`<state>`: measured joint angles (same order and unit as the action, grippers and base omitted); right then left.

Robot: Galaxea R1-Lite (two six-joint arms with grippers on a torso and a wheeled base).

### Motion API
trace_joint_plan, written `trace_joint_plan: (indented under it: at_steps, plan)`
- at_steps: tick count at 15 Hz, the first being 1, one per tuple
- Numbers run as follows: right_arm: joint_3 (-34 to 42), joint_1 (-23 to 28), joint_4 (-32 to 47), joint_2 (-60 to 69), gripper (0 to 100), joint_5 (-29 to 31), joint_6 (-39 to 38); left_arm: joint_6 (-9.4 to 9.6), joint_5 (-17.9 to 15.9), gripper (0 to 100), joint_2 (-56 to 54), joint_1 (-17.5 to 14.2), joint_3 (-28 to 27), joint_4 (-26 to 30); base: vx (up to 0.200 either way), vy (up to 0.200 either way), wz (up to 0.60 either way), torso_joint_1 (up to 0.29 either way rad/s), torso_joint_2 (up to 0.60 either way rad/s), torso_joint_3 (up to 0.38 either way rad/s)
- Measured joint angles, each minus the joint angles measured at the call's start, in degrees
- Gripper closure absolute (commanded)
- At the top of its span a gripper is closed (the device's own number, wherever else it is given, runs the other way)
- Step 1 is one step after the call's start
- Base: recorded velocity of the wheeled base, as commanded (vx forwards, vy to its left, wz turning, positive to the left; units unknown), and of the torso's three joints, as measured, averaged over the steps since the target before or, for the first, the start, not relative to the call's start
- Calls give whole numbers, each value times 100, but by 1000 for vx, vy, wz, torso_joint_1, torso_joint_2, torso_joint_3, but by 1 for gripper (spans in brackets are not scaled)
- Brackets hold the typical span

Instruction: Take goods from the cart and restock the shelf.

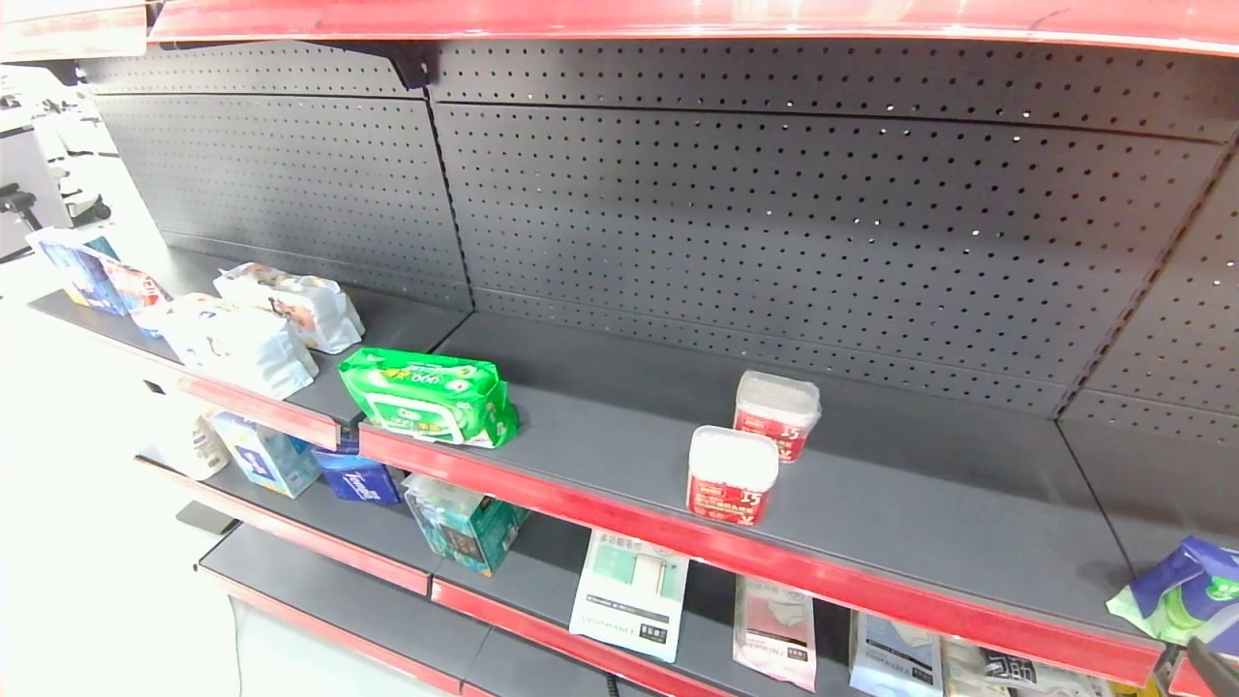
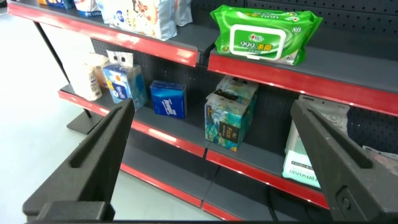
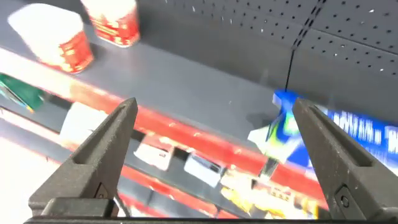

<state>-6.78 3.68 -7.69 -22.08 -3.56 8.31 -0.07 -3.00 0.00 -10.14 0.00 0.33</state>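
The dark shelf board (image 1: pixel 900 484) carries a green wipes pack (image 1: pixel 426 395) near its left end and two red tubs with white lids (image 1: pixel 733 474) (image 1: pixel 776 414) in the middle. At its far right lies a blue and green pack (image 1: pixel 1181 590). My left gripper (image 2: pixel 211 165) is open and empty, hanging in front of the lower shelves below the green wipes pack (image 2: pixel 264 34). My right gripper (image 3: pixel 214 165) is open and empty too, in front of the shelf's red edge (image 3: pixel 186 127), between the red tubs (image 3: pixel 53 37) and the blue and green pack (image 3: pixel 311 134).
White soft packs (image 1: pixel 247 339) and a blue-printed pack (image 1: pixel 92 271) fill the shelf's left section. On the lower shelf stand a teal box (image 2: pixel 231 112), blue tissue boxes (image 2: pixel 168 99) and flat white packets (image 1: pixel 631 592). A perforated back panel (image 1: pixel 774 213) closes the shelf behind.
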Motion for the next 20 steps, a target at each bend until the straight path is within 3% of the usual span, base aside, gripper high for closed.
trace_joint_plan:
  at_steps: [3,11,20]
  plan:
    - [485,-10,790,1239,0,162,-953,0,0,0,0,0,0,0,0,0,0,0,0,0]
    - [678,-27,762,1744,0,261,-827,7,0,0,0,-2,0,0,0,0,0,0,0,0]
    - [678,-27,762,1762,0,261,-827,7,0,0,0,0,0,0,0,0,-600,7,3,-1]
